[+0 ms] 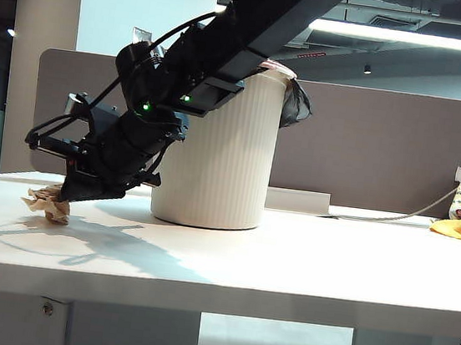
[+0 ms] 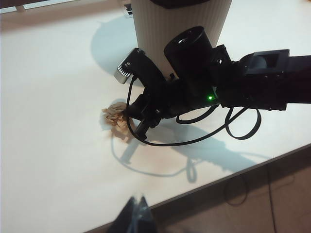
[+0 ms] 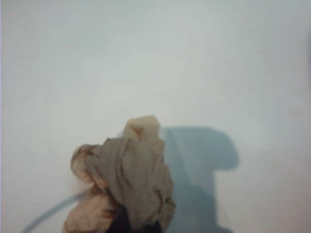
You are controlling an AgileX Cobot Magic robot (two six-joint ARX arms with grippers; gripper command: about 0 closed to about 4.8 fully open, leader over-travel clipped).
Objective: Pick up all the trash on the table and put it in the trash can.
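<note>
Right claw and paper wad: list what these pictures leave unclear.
- Right claw: exterior view, its fingertips are hidden in the paper wad; right wrist view, cut off by the edge below the paper wad.
- Trash can: its inside is hidden in every view; the arm covers its rim.
- Left claw: left wrist view, blurred dark tips at the edge.
- Other wads: none in view.

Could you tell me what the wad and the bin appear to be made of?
The wad, pinched by the right gripper, looks like matte tan-brown paper, judging by its sharp crumples. The bin seems off-white plastic with moulded vertical ribs and a faint sheen.
</note>
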